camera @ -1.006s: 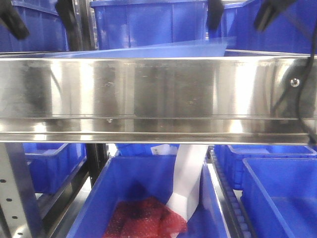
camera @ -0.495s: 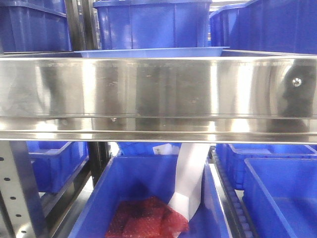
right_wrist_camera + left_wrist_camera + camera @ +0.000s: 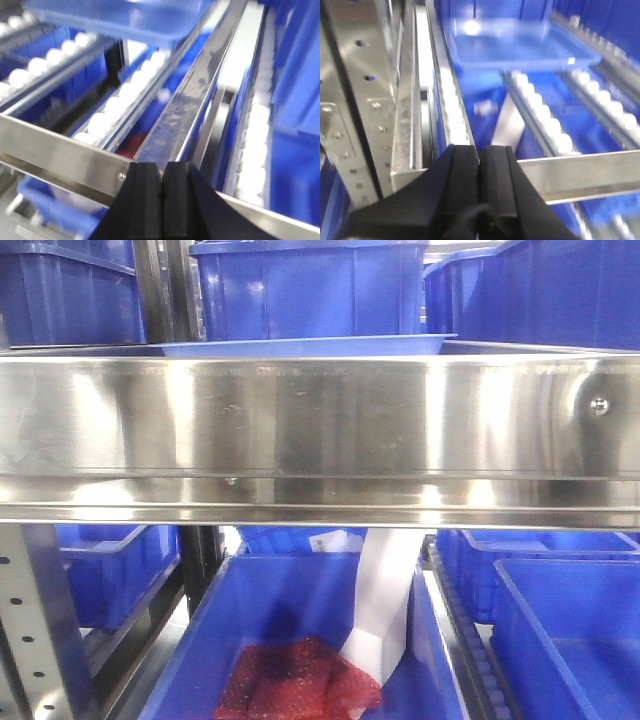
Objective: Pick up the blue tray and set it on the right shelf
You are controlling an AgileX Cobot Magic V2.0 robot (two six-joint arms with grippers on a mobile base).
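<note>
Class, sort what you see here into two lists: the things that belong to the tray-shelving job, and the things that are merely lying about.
Belongs to the job:
blue tray, on the roller tracks
right shelf
left gripper, shut, empty
right gripper, shut, empty

Merely there:
dark-blue bins
red mesh bag
white paper strip

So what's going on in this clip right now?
The light-blue tray rests on the roller tracks of the shelf, behind its shiny steel front rail. Neither arm is holding it: the left gripper and the right gripper are both shut and empty, on the near side of the rail. Dark-blue bins stand behind the tray.
</note>
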